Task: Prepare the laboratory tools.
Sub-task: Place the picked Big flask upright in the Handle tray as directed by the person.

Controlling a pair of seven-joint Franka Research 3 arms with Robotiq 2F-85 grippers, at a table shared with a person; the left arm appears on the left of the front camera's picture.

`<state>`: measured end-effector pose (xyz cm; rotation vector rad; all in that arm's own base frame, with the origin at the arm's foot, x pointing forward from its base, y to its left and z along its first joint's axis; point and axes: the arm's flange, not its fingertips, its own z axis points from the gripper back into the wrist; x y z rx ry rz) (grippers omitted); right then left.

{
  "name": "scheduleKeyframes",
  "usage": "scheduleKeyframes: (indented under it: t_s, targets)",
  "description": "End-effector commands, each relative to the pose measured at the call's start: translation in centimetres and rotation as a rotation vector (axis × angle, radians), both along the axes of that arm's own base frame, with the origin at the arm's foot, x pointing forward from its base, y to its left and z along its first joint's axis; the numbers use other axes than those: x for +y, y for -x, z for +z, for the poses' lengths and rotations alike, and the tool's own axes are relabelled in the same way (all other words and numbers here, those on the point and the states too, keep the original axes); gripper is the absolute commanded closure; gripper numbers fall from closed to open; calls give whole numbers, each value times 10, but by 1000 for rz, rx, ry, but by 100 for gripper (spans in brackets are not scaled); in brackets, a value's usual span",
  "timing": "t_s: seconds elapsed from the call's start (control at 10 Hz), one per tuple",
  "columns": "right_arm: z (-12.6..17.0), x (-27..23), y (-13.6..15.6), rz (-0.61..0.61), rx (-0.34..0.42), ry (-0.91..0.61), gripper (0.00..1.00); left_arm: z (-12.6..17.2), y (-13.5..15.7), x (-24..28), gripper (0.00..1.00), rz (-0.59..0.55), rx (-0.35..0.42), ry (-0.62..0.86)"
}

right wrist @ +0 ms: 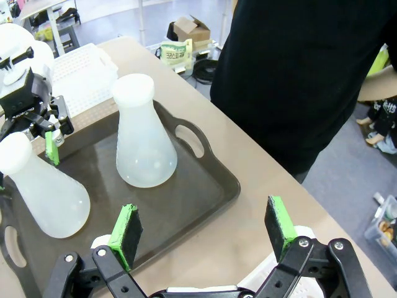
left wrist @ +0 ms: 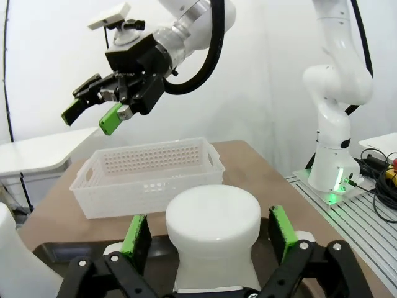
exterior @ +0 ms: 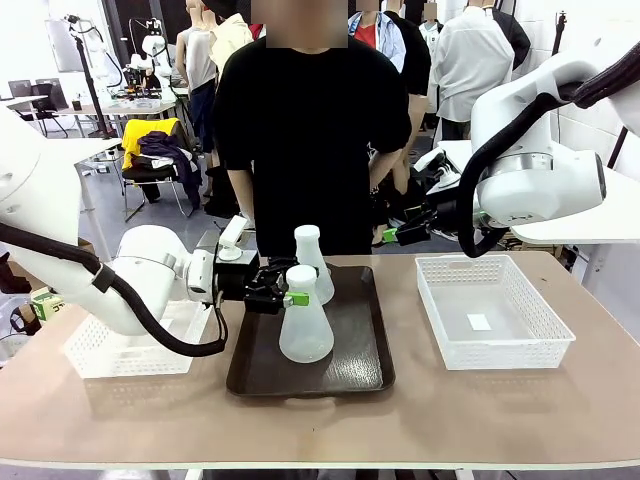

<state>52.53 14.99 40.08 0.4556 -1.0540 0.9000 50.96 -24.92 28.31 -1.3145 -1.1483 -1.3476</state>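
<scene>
Up close, the left gripper (left wrist: 211,233) has its fingers spread, the near flask (left wrist: 213,239) standing between the pads — a gap on each side. From above, the right gripper (right wrist: 205,233) — fingers also spread, nothing between them — looks down on the far flask (right wrist: 144,133) upright on the tray (right wrist: 205,186).

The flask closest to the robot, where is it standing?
The near flask stands on the dark tray, its neck between the open left gripper fingers, in front of the other flask.

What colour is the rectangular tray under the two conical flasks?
Dark brown; the rectangular plastic tray shows best in the right wrist view.
</scene>
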Motion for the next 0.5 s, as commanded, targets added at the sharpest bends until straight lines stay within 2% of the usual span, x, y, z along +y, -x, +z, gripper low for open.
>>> scheduleKeyframes:
  t_s: [0.0,0.3,0.4]
  targets:
    - [0,0,1,-1,1,0,0,5,-5,-1,0,-18,47,-66]
    - [0,0,1,-1,1,0,0,6,-6,4,0,9,71,-84]
    - [0,0,1,-1,1,0,0,-2,0,1,0,-3,51,-48]
